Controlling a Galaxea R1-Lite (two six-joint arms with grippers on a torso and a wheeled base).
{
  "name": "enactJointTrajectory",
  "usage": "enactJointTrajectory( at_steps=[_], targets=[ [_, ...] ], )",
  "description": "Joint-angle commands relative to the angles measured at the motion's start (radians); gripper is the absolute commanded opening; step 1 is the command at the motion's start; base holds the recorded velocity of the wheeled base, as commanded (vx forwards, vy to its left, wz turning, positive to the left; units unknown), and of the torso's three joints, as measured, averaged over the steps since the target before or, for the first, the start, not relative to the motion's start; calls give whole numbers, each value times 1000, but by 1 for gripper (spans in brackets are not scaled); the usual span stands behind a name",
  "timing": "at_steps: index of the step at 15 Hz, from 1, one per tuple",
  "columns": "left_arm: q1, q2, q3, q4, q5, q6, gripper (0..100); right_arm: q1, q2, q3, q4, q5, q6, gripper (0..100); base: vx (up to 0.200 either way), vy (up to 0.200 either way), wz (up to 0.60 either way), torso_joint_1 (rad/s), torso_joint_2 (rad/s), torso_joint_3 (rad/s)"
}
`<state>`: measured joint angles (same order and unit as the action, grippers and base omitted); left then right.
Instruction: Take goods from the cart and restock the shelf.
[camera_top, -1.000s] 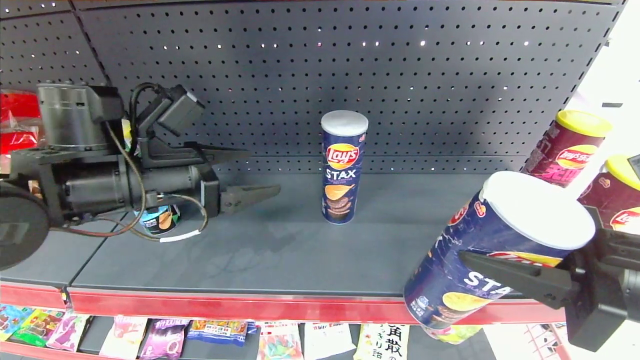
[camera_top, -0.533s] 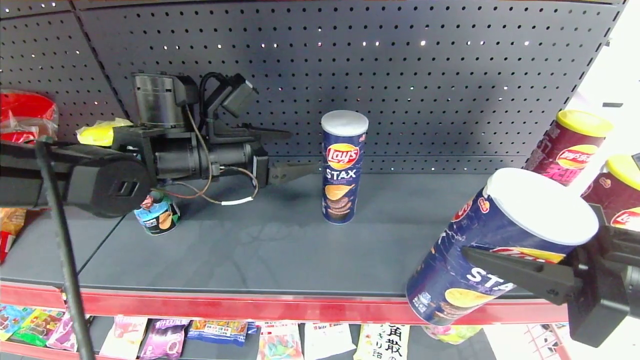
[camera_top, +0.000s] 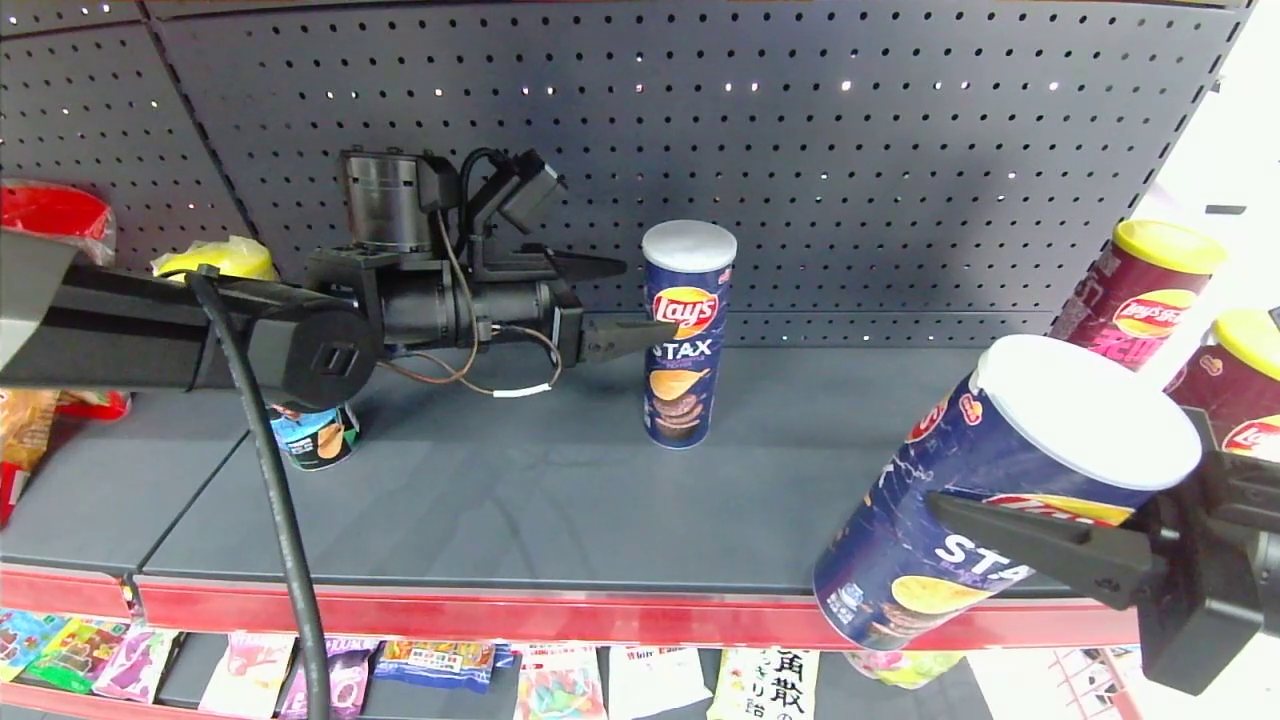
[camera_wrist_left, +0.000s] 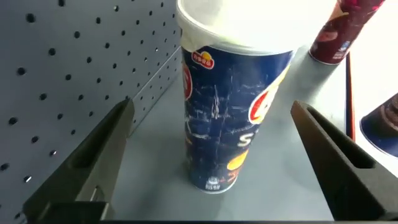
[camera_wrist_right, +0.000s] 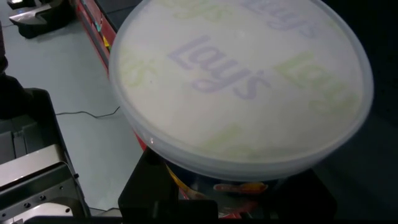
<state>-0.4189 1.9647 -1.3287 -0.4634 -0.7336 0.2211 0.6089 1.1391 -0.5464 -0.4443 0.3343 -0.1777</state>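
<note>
A blue chips can (camera_top: 686, 340) with a white lid stands upright on the grey shelf (camera_top: 520, 500), near the pegboard. My left gripper (camera_top: 645, 298) is open at the can's left side, level with its upper half. In the left wrist view the can (camera_wrist_left: 230, 112) stands between and just ahead of the spread fingers (camera_wrist_left: 102, 149). At the lower right, my right gripper (camera_top: 1000, 500) is shut on a second blue chips can (camera_top: 1050, 420), tilted over the shelf's front edge. Its white lid (camera_wrist_right: 242, 81) faces the right wrist camera.
Two maroon cans with yellow lids (camera_top: 1150, 290) (camera_top: 1240, 390) stand at the shelf's right end. A small teal cup (camera_top: 315, 440) sits under my left arm, with a yellow bag (camera_top: 215, 258) and a red bag (camera_top: 50, 215) further left. Snack packets (camera_top: 450, 665) hang below the red shelf edge (camera_top: 500, 610).
My left arm has swung right along the shelf, bringing its open fingers up to the standing can. The right gripper and its can have barely moved.
</note>
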Motion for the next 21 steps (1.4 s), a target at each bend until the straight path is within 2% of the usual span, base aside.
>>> enactJointTrajectory(
  at_steps=[1, 7, 12, 20, 21],
  targets=[
    [-6, 20, -17, 0, -6, 0, 100, 0, 1, 2, -1, 0, 0, 0, 0, 0, 0, 0, 0, 0],
    [-24, 106, -141, 3, -7, -2, 100, 0, -1, 2, -1, 0, 0, 0, 0, 0, 0, 0, 0, 0],
    [-66, 137, -196, 23, -7, -5, 100, -1, -9, 3, 1, 0, 0, 0, 0, 0, 0, 0, 0, 0],
    [-81, 168, -221, 25, -6, -12, 100, -6, -16, -6, 21, 0, 0, 0, 0, 0, 0, 0, 0, 0],
    [-80, 168, -221, 23, -6, -12, 0, -6, -19, -7, 29, 0, 0, 0, 0, 0, 0, 0, 0, 0]
  ],
)
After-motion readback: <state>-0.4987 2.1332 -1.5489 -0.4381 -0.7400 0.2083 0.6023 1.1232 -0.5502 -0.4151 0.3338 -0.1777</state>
